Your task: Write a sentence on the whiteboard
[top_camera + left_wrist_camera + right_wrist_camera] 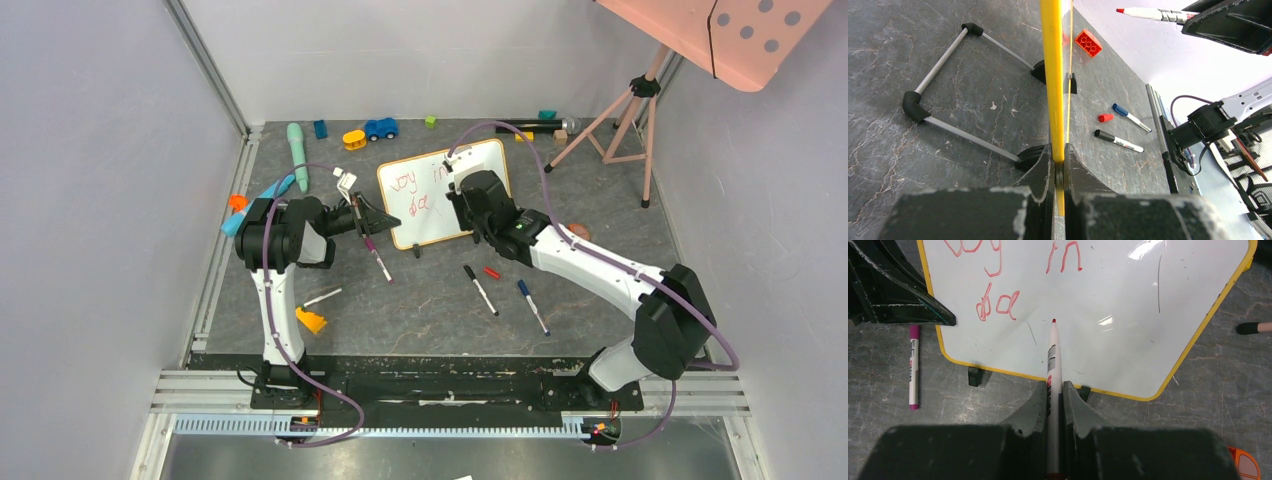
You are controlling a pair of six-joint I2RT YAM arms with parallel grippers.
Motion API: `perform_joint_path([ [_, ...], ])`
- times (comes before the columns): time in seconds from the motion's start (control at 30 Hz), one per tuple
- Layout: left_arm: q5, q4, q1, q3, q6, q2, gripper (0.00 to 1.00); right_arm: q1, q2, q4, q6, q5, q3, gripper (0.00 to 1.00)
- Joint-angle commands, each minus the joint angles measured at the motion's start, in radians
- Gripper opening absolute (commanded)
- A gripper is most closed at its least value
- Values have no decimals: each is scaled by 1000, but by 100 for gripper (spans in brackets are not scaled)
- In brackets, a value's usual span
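Observation:
The whiteboard point(428, 225) stands tilted on the mat on black clip feet, with a yellow-orange frame. The sentence point(405, 182) is red writing, "Joy in" above and two loop letters below point(998, 307). My left gripper point(385, 218) is shut on the board's left frame edge point(1053, 75), its jaws point(1059, 165) pinching it. My right gripper point(462, 195) is shut on a red marker point(1052, 355), jaws point(1054, 390) around the barrel. The marker tip is held a little off the board face point(1128, 300), just right of the lower letters.
A purple marker point(377, 258) lies in front of the board's left corner. A black marker point(480, 290), a red cap point(491, 272) and a blue marker point(532, 305) lie nearer. Toys line the back edge point(380, 128). A tripod point(620, 120) carries a pink dotted panel point(740, 35).

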Motion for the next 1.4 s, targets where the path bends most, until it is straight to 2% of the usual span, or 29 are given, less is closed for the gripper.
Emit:
perform_joint_path([
  [0.0, 126, 38, -18, -21, 106, 34, 8, -3, 22, 12, -18, -1, 58, 0],
  [0.2, 126, 38, -18, -16, 102, 37, 8, -3, 29, 10, -44, -8, 65, 0],
  [0.37, 145, 39, -24, -13, 114, 37, 2, -3, 38, 25, -65, -7, 73, 0],
  [0.67, 143, 38, -24, -8, 111, 40, 2, -3, 127, -11, -61, -120, 173, 0],
  [1.37, 145, 38, -24, -7, 108, 40, 2, -8, 213, -62, -56, -53, 249, 0],
])
